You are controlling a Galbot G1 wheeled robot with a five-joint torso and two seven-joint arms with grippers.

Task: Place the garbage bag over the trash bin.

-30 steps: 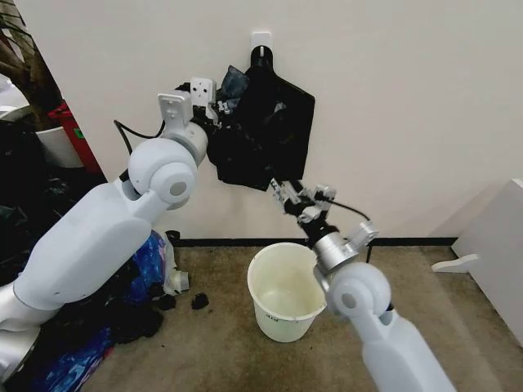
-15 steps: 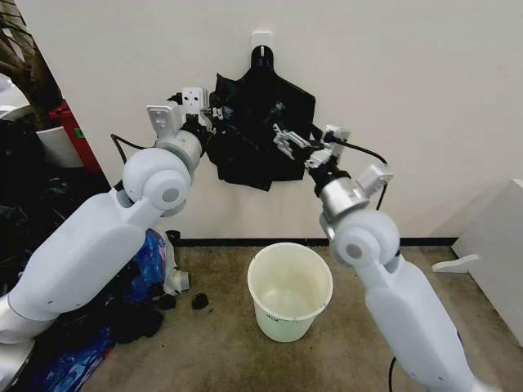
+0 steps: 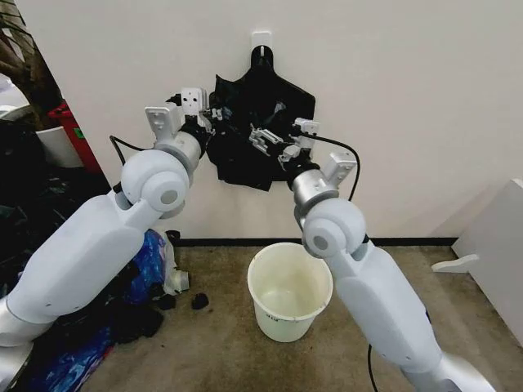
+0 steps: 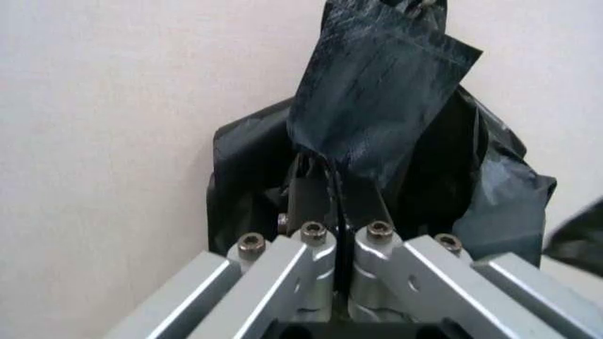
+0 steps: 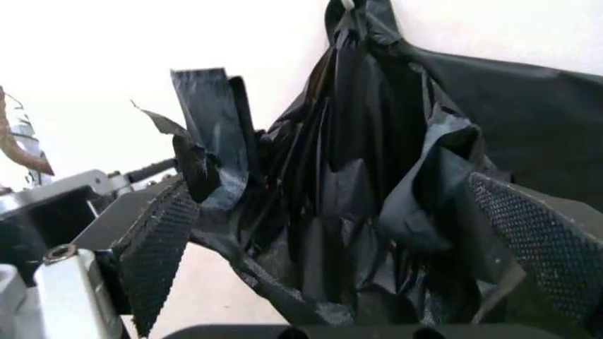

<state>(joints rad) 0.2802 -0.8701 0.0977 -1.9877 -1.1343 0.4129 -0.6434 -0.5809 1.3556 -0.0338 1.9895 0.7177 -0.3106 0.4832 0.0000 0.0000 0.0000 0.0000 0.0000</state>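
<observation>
1. The wall [image 3: 409, 98] carries a white hook [image 3: 261, 38] near its upper middle (the only support in use), and the black bundle hanging from the hook sits against the wall face, well above the floor [image 3: 221, 343].
2. The trash bin [image 3: 288, 290] stands upright on the floor close to the wall's base, below the hanging bags, with its mouth open and unlined; the lining step is judged not yet begun.
3. The garbage bag [image 3: 245, 151] hangs crumpled against the wall below the hook, between the two grippers and well apart from the bin.
4. The left gripper [image 4: 332, 205] is at the bag's left edge, with its fingers closed together on a flap of the black film, as seen in the left wrist view.
5. The right gripper [image 5: 354, 233] is at the middle of the bag's front, with its pads [image 5: 160, 247] spread apart and folds of film lying between them, not yet pinched.
6. For a good grasp, the right pads should be closed on a single layer of the bag's open edge, opposite the held flap (thin glossy film is judged likely to slip or bunch).
7. The smooth bundle at the hook should be left unpinched, so that only one bag is drawn away.
8. Both holds should be confirmed before the bag is lowered toward the bin's rim.
</observation>
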